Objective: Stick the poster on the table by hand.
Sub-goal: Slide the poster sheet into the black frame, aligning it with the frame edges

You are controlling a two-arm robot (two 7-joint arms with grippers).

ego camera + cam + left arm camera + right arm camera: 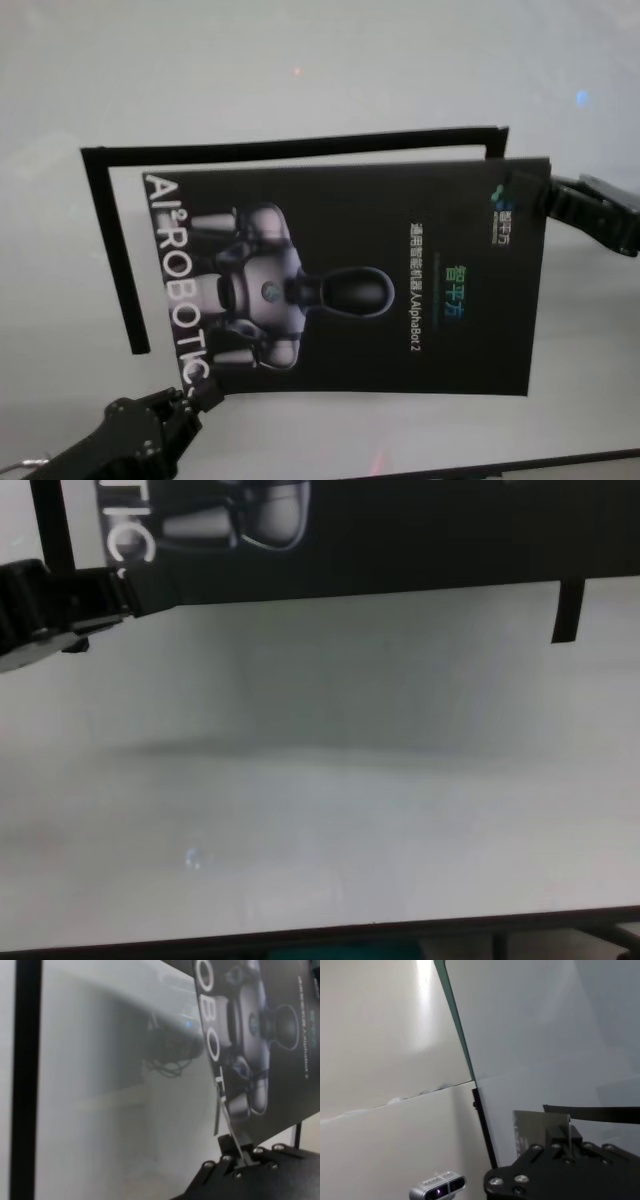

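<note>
While both pincers pinch it, poster (340,275) spans left pincer (205,393), right pincer (530,190)

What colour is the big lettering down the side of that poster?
White, on the poster's black background; the head view shows it best.

The wide, smooth white table (330,80) is carrying thin black tape strips (290,146) running toward twelve and nine o'clock.
</note>
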